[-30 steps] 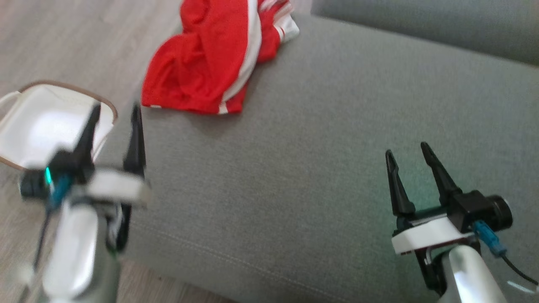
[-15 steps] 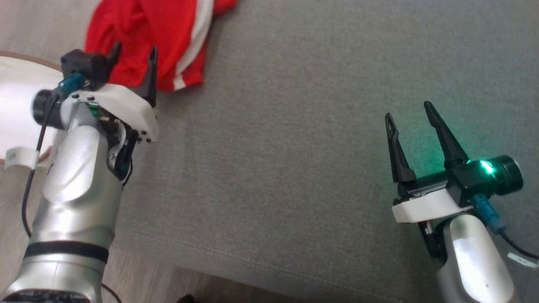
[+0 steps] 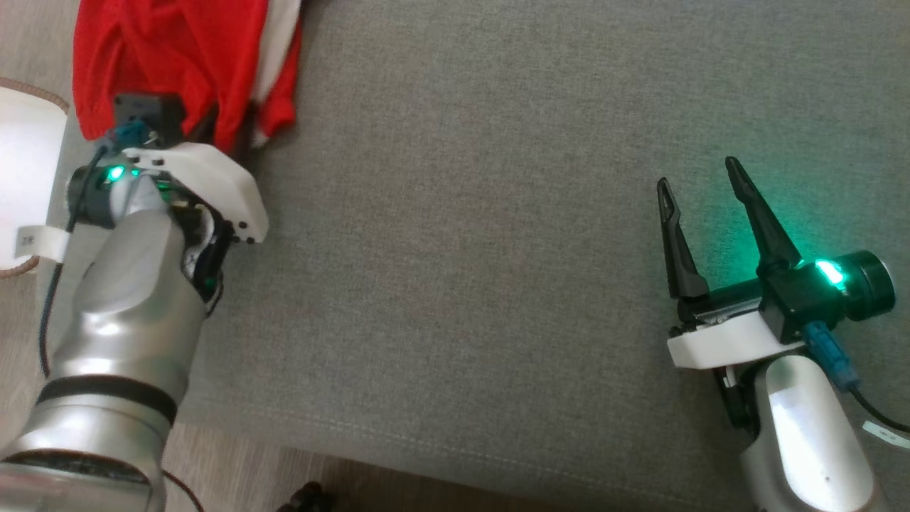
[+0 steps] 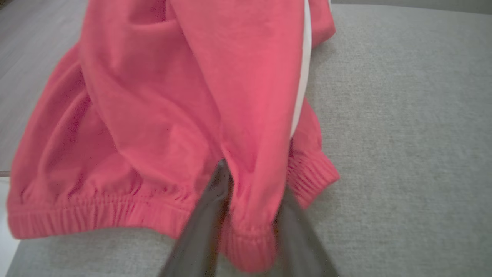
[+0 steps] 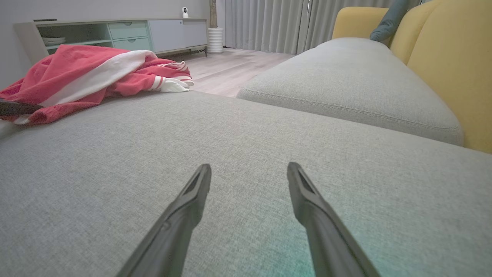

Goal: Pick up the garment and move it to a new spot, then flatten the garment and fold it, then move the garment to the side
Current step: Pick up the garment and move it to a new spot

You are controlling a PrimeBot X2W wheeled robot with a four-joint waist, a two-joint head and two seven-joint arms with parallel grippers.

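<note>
Garment: a crumpled red garment [image 3: 178, 64] with a white stripe lies at the left edge of the grey sofa cushion [image 3: 498, 213].
Left tool: the left tool [image 3: 226, 128] reaches into the garment's near hem. Its two fingers [image 4: 215, 215] stand either side of a fold of elastic hem. Whether they pinch it or merely flank it, I cannot tell.
Right tool: the right tool [image 3: 698, 173] has its fingers spread wide with nothing between them. It sits low over bare cushion, well apart from the garment.
Left wrist view alone: the gathered hem and the fold between the fingers, blurred.
Right wrist view alone: the garment's far side with striped white cuffs, a second cushion [image 5: 346, 77], a yellow sofa back [image 5: 442, 57] and wood floor [image 5: 230, 65].
Edges and room: broad bare cushion lies between the two tools. The cushion's front seam runs along the bottom of the head view.
Containers: a white container [image 3: 21, 163] with a brown rim stands just beside the cushion's left edge, too washed out to tell its contents. A low cabinet [image 5: 115, 32] has an open shelf holding pale stacked things too small to name.
</note>
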